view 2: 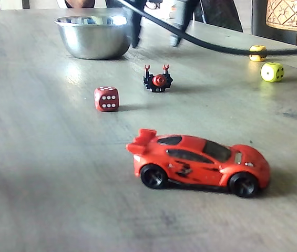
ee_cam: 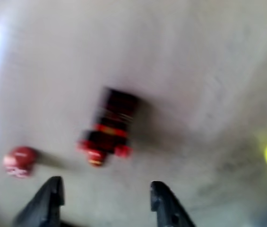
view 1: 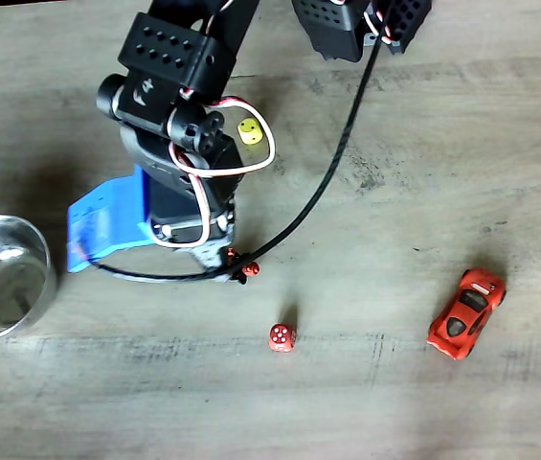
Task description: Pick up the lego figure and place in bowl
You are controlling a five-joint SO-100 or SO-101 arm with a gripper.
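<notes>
Nearest the camera in a fixed view, the red toy car (view 2: 200,164) stands on the bench (view 2: 43,184). Using the lego figure (view 2: 157,80) as landmark: it lies on the bench, the red die (view 2: 106,98) near its left, the bowl (view 2: 92,35) behind it, apart. In the wrist view the tool (ee_cam: 106,193) hangs above the figure, fingers (ee_cam: 53,191) spread apart, holding nothing.
</notes>
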